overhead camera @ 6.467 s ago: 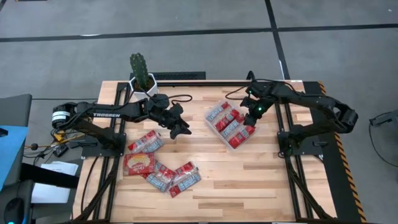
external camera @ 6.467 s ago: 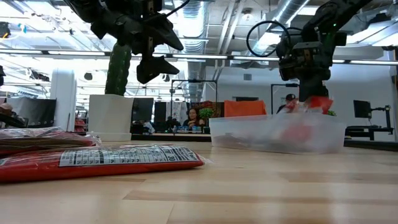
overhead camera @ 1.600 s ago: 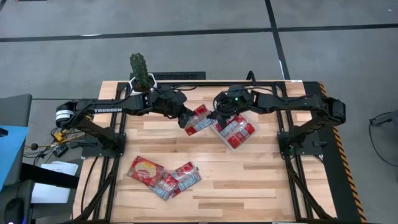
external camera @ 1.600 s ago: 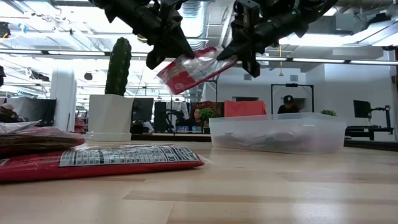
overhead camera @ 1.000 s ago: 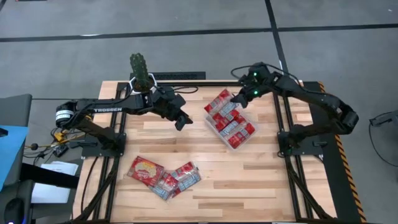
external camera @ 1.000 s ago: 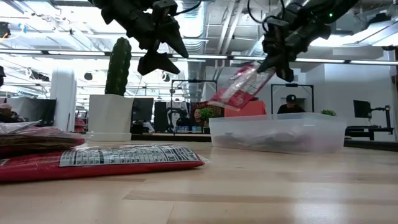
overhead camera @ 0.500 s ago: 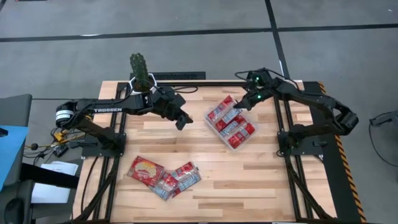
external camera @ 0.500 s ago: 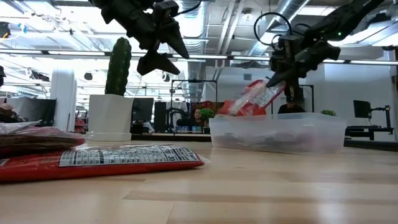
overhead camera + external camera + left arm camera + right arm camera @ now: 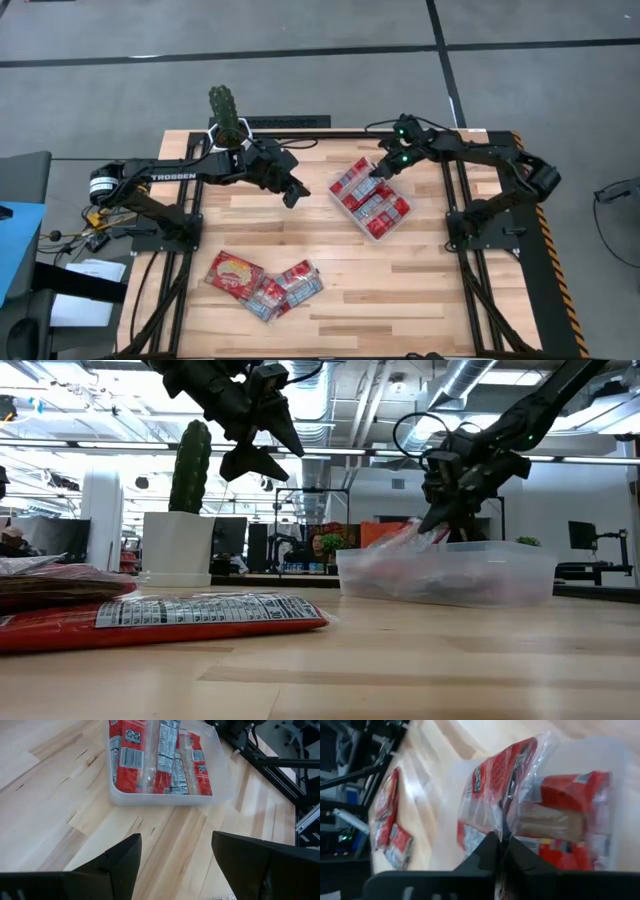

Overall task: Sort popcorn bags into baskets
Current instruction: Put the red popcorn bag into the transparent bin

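High view: the clear plastic tray (image 9: 372, 226) sits right of centre in the frame, angled, with several red popcorn bags (image 9: 378, 206) lying flat inside. One more bag, the held packet (image 9: 352, 178), slants over the tray's upper-left corner, its lower end already within the walls. The right gripper (image 9: 376, 170) pinches this packet at its upper edge; in the right wrist view its two dark fingers (image 9: 496, 851) are pressed together on the clear seam of the held packet (image 9: 501, 785), with the bags in the tray showing behind it. In the low view the packet (image 9: 395, 540) tips down into the tray (image 9: 450, 572) right of centre.

Upper centre-left in the high view, the left gripper (image 9: 293, 193) hangs in the air with its fingers spread, holding nothing; it is apart from the tray. Three loose bags (image 9: 262, 283) lie overlapping in the lower left of the frame. A potted cactus (image 9: 226, 118) stands at the table's (image 9: 400, 290) upper-left edge.
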`<state>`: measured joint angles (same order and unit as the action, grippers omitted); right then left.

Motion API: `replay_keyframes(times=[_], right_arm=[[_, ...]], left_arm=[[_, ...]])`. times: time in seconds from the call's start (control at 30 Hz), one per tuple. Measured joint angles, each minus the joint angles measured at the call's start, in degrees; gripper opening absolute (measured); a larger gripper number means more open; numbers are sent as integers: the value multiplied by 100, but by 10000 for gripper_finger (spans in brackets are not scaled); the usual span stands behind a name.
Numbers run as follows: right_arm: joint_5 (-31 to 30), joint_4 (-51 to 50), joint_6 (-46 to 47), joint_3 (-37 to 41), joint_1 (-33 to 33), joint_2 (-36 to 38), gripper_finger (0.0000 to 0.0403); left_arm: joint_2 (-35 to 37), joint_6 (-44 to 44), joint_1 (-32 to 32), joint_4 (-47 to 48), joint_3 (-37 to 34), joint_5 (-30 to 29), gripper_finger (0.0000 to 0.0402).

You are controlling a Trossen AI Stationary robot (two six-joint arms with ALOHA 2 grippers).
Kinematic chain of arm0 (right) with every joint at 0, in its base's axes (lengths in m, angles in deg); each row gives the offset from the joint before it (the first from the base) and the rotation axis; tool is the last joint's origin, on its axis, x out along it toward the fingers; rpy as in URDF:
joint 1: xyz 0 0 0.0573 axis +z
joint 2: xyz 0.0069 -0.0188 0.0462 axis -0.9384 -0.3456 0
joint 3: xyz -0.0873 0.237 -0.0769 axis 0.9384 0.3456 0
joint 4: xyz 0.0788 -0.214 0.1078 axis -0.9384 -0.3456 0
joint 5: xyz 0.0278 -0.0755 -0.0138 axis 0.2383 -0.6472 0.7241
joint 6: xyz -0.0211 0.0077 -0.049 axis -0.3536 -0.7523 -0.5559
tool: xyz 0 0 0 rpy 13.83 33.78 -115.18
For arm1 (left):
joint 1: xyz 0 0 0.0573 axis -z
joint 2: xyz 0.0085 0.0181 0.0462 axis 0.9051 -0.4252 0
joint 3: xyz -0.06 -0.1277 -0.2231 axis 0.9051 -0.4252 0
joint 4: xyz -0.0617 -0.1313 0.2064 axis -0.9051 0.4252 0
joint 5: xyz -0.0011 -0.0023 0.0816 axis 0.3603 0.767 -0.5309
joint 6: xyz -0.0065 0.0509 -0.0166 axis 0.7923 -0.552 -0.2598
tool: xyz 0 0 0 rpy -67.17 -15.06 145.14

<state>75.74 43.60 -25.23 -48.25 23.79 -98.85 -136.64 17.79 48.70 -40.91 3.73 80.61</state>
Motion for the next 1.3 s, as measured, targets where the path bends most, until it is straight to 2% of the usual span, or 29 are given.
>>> replay_keyframes(times=[0.23,0.47,0.57,0.67,0.77,0.87,1.0,1.1,1.3], right_arm=[[-189,-370,-261,-221,-19,-53,95],[-902,-1680,-908,-944,-20,-51,159],[-1417,-2426,-1285,-1342,34,-51,178],[-1912,-2946,-1514,-1687,143,-46,188],[-1995,-3065,-1633,-1927,245,46,192],[-1995,-2994,-1641,-2057,406,151,192],[-1992,-2909,-1657,-2072,632,273,186],[-1993,-2929,-1682,-2072,783,277,181],[-1990,-2806,-1762,-2072,1011,282,179]], left_arm=[[0,-107,0,5,0,11,230],[0,-450,0,370,0,378,230],[0,-582,1,1011,0,617,230],[6,-822,160,2110,-2,742,230],[70,-1094,594,3180,-7,738,230],[273,-1145,1215,3697,-75,744,230],[676,-871,2213,3663,-448,474,230],[961,-651,2749,3271,-951,262,230],[1151,-597,3137,2085,-2073,108,230]])
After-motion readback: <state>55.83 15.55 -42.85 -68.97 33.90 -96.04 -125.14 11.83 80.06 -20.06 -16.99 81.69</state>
